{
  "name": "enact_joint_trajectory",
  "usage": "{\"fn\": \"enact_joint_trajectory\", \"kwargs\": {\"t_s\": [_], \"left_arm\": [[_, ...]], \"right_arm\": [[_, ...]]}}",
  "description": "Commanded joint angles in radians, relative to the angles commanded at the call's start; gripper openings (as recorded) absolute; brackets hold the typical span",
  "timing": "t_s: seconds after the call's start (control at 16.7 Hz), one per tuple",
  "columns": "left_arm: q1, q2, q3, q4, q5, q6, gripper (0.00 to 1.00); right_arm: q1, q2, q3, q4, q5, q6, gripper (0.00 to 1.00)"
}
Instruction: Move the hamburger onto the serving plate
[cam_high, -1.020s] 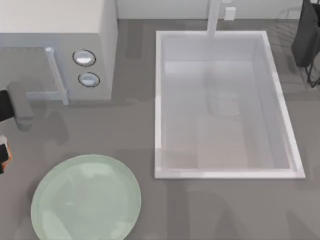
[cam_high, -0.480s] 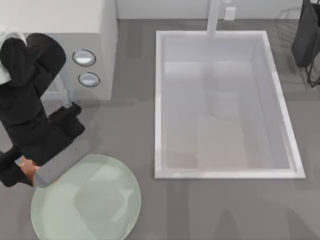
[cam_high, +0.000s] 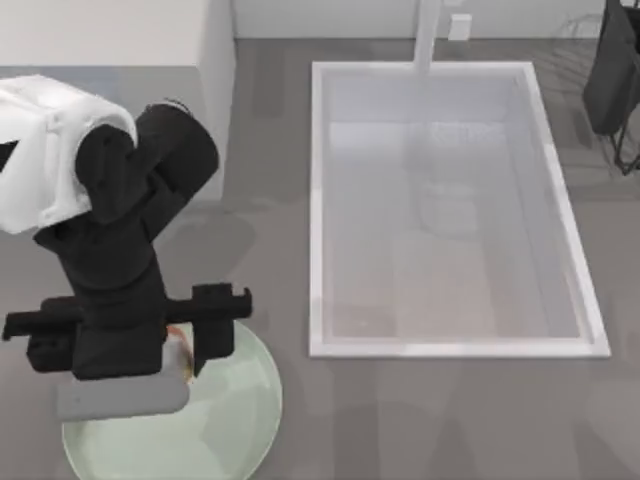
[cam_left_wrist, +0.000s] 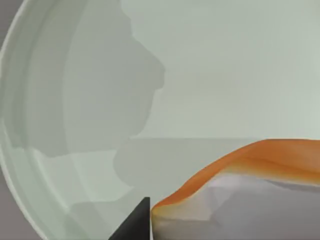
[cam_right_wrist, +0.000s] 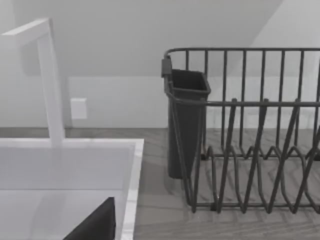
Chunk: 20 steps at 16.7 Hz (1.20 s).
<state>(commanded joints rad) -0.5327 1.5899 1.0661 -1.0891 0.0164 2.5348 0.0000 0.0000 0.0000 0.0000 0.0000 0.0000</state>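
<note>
My left gripper (cam_high: 183, 352) hangs over the serving plate's (cam_high: 240, 420) far part at the table's near left, clamped on the hamburger (cam_left_wrist: 260, 165); right arm parked far right by the dish rack (cam_right_wrist: 250, 150).

Top view looks straight down; left wrist view, close, shares the serving plate (cam_high: 245, 420) (cam_left_wrist: 40, 150).
</note>
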Motion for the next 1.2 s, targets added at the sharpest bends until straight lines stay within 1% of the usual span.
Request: {"fn": "enact_joint_trajectory", "kwargs": {"t_s": [0.18, 0.54, 0.66, 0.9, 1.2], "left_arm": [[-0.026, -0.007, -0.007, 0.005, 0.000, 0.065, 0.00], [-0.021, -0.002, -0.007, 0.008, 0.001, 0.064, 0.00], [-0.021, 0.010, -0.033, 0.046, 0.000, 0.062, 0.00], [-0.024, 0.052, -0.112, 0.173, 0.000, 0.066, 0.00], [-0.024, 0.061, -0.127, 0.193, 0.000, 0.068, 0.00]], "right_arm": [[0.000, 0.000, 0.000, 0.000, 0.000, 0.000, 1.00], [0.000, 0.000, 0.000, 0.000, 0.000, 0.000, 1.00], [0.000, 0.000, 0.000, 0.000, 0.000, 0.000, 1.00], [0.000, 0.000, 0.000, 0.000, 0.000, 0.000, 1.00], [0.000, 0.000, 0.000, 0.000, 0.000, 0.000, 1.00]]}}
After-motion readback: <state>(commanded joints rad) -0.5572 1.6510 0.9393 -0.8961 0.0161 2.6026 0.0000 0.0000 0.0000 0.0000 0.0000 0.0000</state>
